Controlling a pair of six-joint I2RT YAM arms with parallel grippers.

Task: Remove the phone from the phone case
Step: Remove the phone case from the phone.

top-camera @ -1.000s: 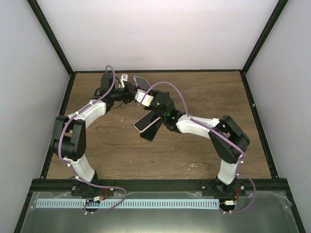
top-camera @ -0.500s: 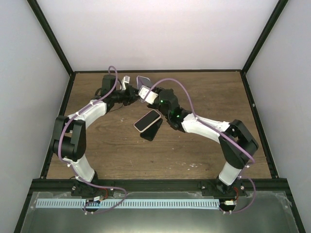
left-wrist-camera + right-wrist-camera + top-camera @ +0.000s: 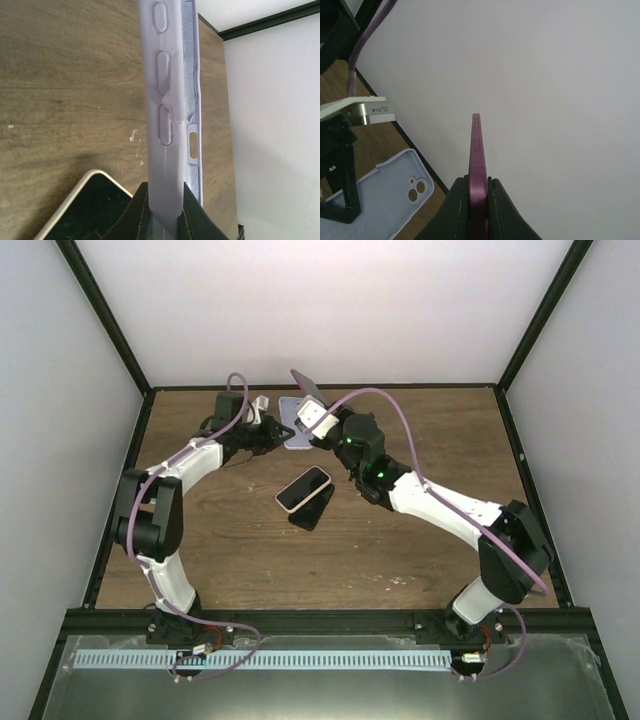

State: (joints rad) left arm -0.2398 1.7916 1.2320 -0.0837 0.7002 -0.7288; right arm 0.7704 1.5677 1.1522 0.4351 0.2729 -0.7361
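Above the desk (image 3: 420, 530), the empty lilac phone case (image 3: 291, 410) and, just above the case, the purple phone (image 3: 306, 384) are pinched edgewise by left fingers (image 3: 135, 220) and right fingers (image 3: 456, 212) respectively; extraction appears complete, leaving a gentle set-down beside the case.

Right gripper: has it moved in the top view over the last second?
Yes. The right gripper moved away from the unmoved cream-rimmed phone, toward the table's far edge.
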